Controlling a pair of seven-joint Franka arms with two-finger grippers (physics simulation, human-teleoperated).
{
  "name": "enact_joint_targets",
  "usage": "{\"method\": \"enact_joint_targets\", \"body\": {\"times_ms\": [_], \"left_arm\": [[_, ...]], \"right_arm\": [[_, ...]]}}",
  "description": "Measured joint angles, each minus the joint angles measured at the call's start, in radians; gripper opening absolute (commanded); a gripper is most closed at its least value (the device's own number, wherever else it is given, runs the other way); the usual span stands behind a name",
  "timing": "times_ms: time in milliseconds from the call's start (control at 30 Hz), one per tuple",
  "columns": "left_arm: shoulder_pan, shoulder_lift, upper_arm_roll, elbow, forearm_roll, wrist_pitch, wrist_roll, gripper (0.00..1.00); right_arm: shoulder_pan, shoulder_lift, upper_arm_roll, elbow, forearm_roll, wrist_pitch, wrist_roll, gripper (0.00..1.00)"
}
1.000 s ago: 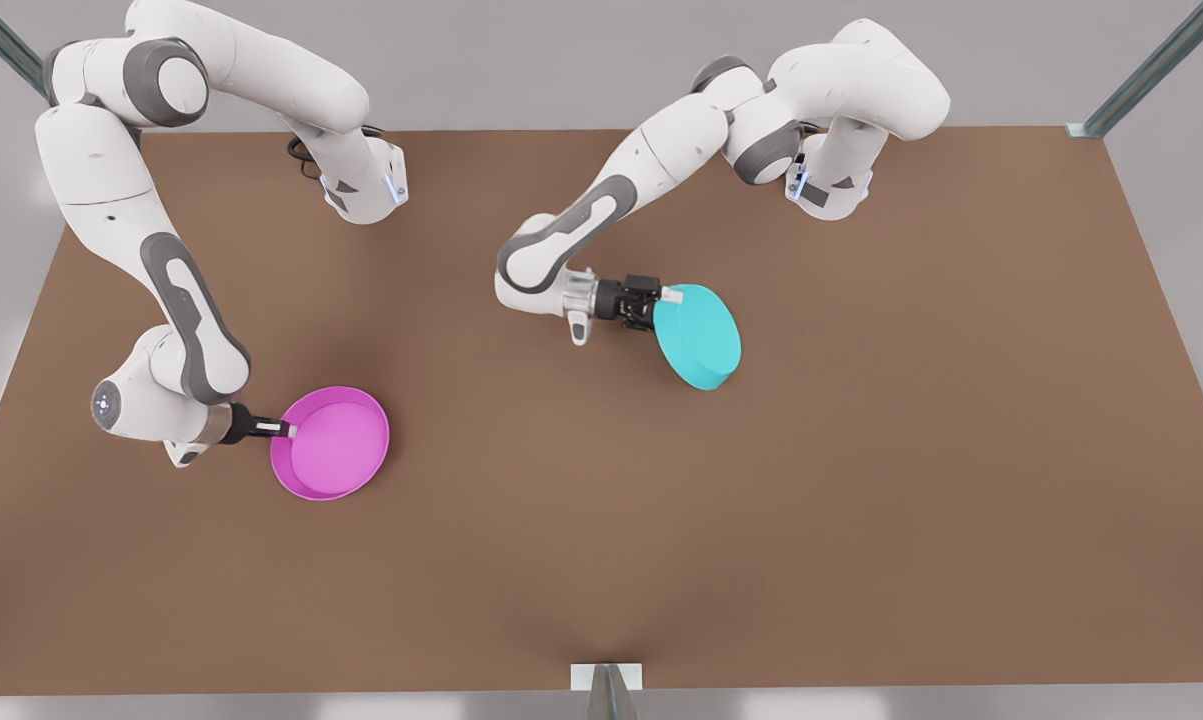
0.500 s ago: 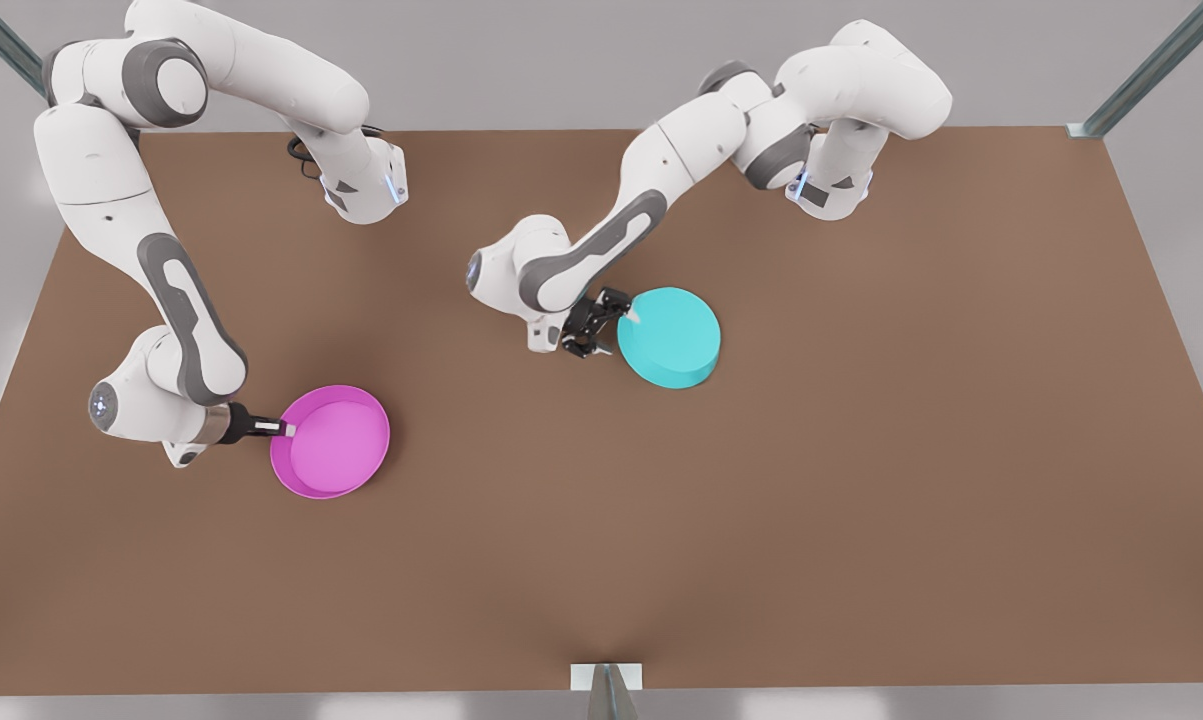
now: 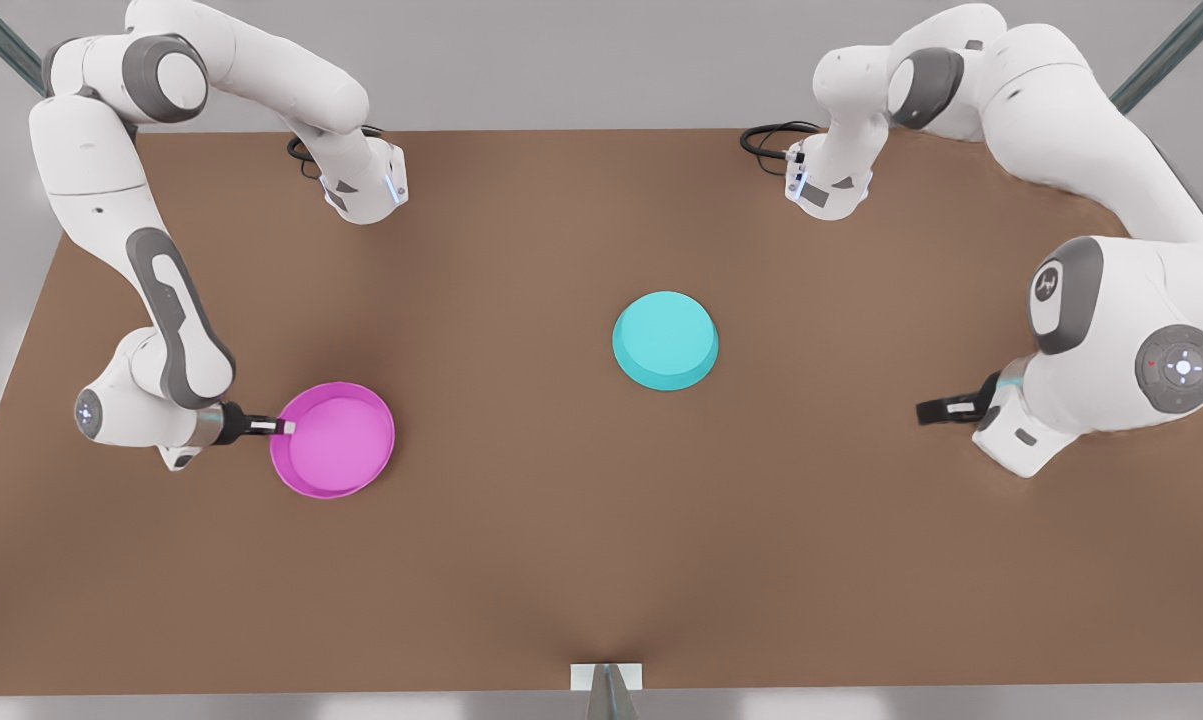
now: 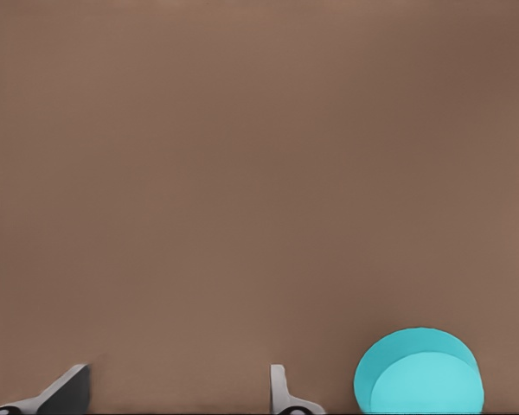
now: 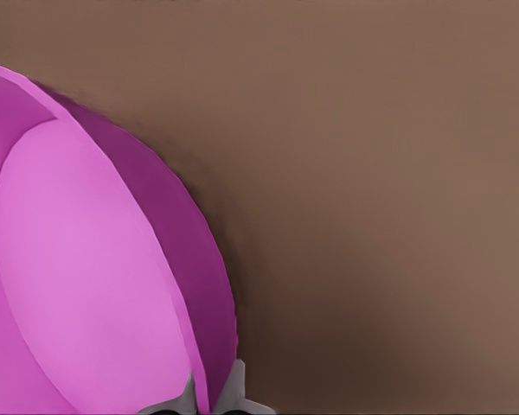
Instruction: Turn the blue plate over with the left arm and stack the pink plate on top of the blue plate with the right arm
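A: Right gripper (image 3: pixel 287 427)?
B: Closed on the near rim of the pink plate (image 3: pixel 334 440), one finger inside the wall and one outside, as seen in the right wrist view (image 5: pixel 214 399). Holding the plate at the front view's left, open side up; possibly just off the brown table (image 3: pixel 561 560), hard to judge.

A: Left gripper (image 3: pixel 929 411)?
B: Empty, well apart from both plates, at the front view's right and high over the table. Fingers (image 4: pixel 281 389) spread wide in the left wrist view (bare table between them), touching nothing.

A: Blue plate (image 3: pixel 665 340)?
B: Lying upside down near the middle of the table, flat base up, rim down. Free of both grippers. Seen beyond the left gripper's fingertips in the left wrist view (image 4: pixel 419 372).

A: Gap between the plates?
B: Well apart, pink one toward the front view's left and nearer the camera.
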Motion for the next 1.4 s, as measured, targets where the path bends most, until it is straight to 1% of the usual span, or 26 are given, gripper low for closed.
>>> {"method": "enact_joint_targets", "body": {"times_ms": [33, 67, 100, 133, 467, 700, 1167, 1400], "left_arm": [[-0.011, -0.152, 0.000, -0.199, 0.010, 0.059, -0.001, 1.00], [-0.007, -0.241, 0.000, -0.332, 0.018, 0.130, -0.001, 1.00], [-0.007, -0.308, 0.001, -0.445, 0.025, 0.206, 0.000, 1.00], [-0.011, -0.319, 0.000, -0.473, 0.029, 0.222, 0.000, 1.00], [0.002, -0.302, -0.001, -0.473, 0.043, 0.222, 0.000, 1.00], [0.003, -0.302, -0.001, -0.473, 0.043, 0.222, -0.001, 1.00], [0.003, -0.302, -0.004, -0.473, 0.044, 0.222, -0.001, 1.00], [0.003, -0.302, -0.004, -0.473, 0.043, 0.222, -0.001, 1.00]], "right_arm": [[0.000, 0.000, 0.006, 0.012, 0.008, -0.013, 0.000, 0.21], [0.000, 0.000, 0.008, 0.013, 0.009, -0.015, 0.002, 0.21], [0.001, 0.000, 0.012, 0.014, 0.010, -0.015, 0.002, 0.21], [0.007, 0.000, 0.012, 0.014, 0.018, -0.015, 0.003, 0.21], [0.028, 0.006, 0.124, 0.008, 0.025, -0.029, 0.039, 0.21], [0.108, 0.008, 0.127, 0.005, 0.067, -0.016, 0.084, 0.21], [0.337, 0.008, 0.131, 0.007, 0.140, 0.002, 0.111, 0.21], [0.447, 0.005, 0.143, 0.010, 0.185, 0.041, 0.224, 0.21]]}}
